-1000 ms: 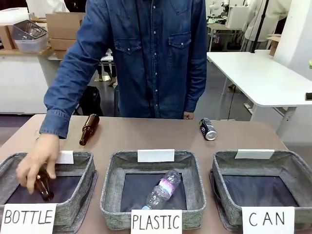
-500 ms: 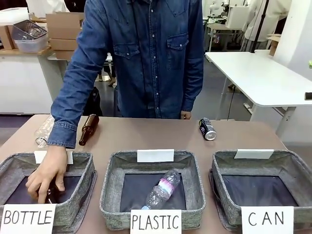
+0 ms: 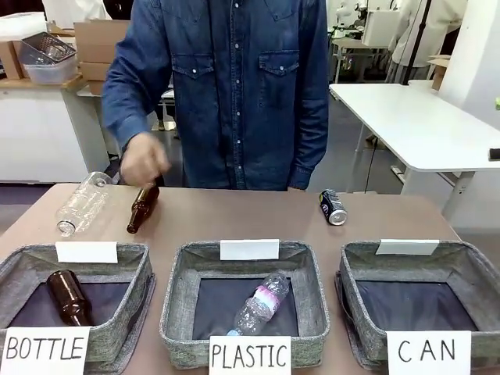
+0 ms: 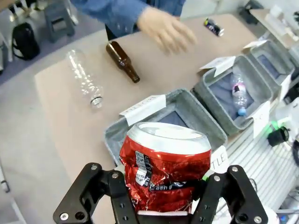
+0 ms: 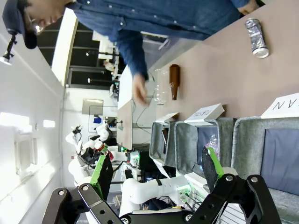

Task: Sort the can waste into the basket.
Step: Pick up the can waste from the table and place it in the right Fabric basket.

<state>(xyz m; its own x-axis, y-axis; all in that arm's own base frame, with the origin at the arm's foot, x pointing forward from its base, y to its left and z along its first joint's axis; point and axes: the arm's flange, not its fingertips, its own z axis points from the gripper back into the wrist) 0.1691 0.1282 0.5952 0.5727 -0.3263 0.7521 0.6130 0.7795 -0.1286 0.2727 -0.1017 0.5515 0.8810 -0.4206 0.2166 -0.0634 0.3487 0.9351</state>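
A crushed red can [image 4: 166,168] with white marks sits upright between the fingers of my left gripper [image 4: 163,201], which is shut on it, held high above the near left corner of the table. A dark can [image 3: 333,207] with a silver top lies on its side at the far right of the table, also seen as the dark can [image 5: 257,37] and the dark can [image 4: 213,26]. The grey basket [image 3: 349,293] signed "CAN" stands at the front right; its dark base holds nothing. My right gripper [image 5: 156,172] is open, with nothing between its green-padded fingers.
The "BOTTLE" basket [image 3: 133,269] holds a brown bottle [image 3: 69,295]; the "PLASTIC" basket [image 3: 180,301] holds a clear bottle [image 3: 262,303]. Another brown bottle [image 3: 143,207] and a clear plastic bottle [image 3: 82,203] lie at the far left. The person's hand [image 3: 144,160] hovers above them.
The person's hand has let go of the brown bottle in the "BOTTLE" basket and drawn back up to the far left of the table. The clear bottle behind it has come into view.
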